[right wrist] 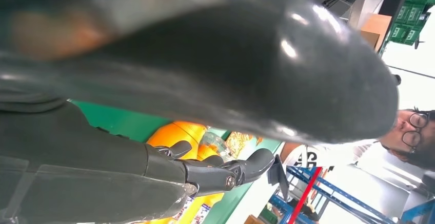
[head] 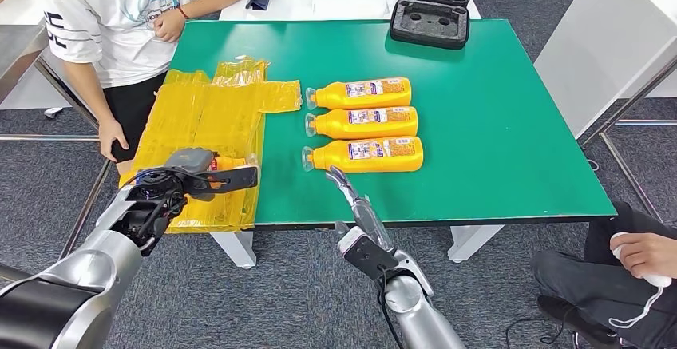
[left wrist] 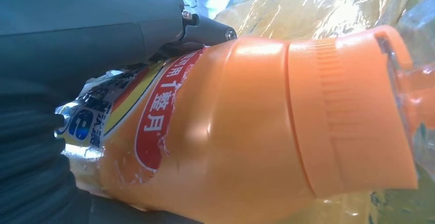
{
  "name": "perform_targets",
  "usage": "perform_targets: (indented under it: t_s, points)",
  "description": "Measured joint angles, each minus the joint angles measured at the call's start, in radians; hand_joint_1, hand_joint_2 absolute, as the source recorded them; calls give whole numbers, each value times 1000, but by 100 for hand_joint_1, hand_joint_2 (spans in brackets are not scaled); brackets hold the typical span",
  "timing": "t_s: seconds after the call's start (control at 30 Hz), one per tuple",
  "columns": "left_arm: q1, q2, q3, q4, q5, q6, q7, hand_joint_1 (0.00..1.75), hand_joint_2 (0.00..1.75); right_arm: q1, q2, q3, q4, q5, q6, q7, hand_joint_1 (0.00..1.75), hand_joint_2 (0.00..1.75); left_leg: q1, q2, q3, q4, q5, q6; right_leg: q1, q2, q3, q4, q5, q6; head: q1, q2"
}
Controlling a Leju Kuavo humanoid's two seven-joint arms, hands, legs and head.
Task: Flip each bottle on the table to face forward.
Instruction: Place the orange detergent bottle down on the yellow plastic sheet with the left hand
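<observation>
Over the yellow wrapping [head: 209,125] at the table's [head: 511,125] left edge, the left hand [head: 172,185] grips a bottle [left wrist: 246,131], cap pointing right toward the row. The right hand [head: 351,197], fingers apart and empty, hovers well above the table, short of the nearest laid bottle [head: 366,156]. Three bottles lie side by side, long axes left-right, labels up. An open case [head: 431,5] sits far back.

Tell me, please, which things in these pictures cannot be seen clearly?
- Bottle in the left robot hand: base hidden by the hand, wrist view.
- Same bottle, head view: mostly covered by the hand.
- Labels on the three table bottles: too small to read.
- Right robot hand: thumb blurred, blocking the wrist view.
</observation>
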Motion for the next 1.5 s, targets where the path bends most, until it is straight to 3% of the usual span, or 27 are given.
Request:
perform_targets:
  t_s: [0.17,0.37,0.5,0.53,0.57,0.63,0.67,0.7,0.87,1.0,1.5]
  points:
    - [9,-2,0,8,-1,-12,0,128,175,-7,0,0,9,-1,1,0,0,0,0,0,0,0,0,0,0,0,0,0,0,0,0,0]
    - [9,-2,0,22,16,-38,-15,148,175,-18,0,0,22,-4,2,-1,0,0,0,0,0,0,0,0,0,0,0,0,0,0,0,0]
    - [7,-2,1,25,21,-49,-24,145,175,-20,0,0,28,-7,2,-3,0,0,0,0,0,0,0,0,0,0,0,0,0,0,0,0]
    - [6,-2,1,25,22,-52,-26,134,175,-21,0,0,29,-7,2,-3,0,0,0,0,0,0,0,0,0,0,0,0,0,0,0,0]
    - [5,-3,1,26,23,-54,-29,108,175,-21,0,0,29,-8,2,-3,0,0,0,0,0,0,0,0,0,0,0,0,0,0,0,0]
    - [3,-3,1,28,28,-59,-32,36,175,-22,0,0,31,-8,2,-3,0,0,0,0,0,0,0,0,0,0,0,0,0,0,0,0]
    - [2,-4,1,29,31,-61,-34,10,175,-22,0,0,32,-8,2,-3,0,0,0,0,0,0,0,0,0,0,0,0,0,0,0,0]
    - [2,-4,1,30,33,-63,-35,0,175,-22,0,0,33,-9,2,-4,0,0,0,0,0,0,0,0,0,0,0,0,0,0,0,0]
    - [1,-9,2,36,38,-62,-35,0,175,-22,0,0,37,-12,2,-4,0,0,0,0,0,0,0,0,0,0,0,0,0,0,0,0]
    - [-3,-11,2,39,38,-62,-42,0,0,-23,0,0,40,-12,3,-4,0,0,0,0,0,0,0,0,0,0,0,0,0,0,0,0]
    - [-5,-18,2,39,33,-25,-42,0,0,-28,0,0,51,-14,2,-2,0,0,0,0,0,0,0,0,0,0,0,0,0,0,0,0]
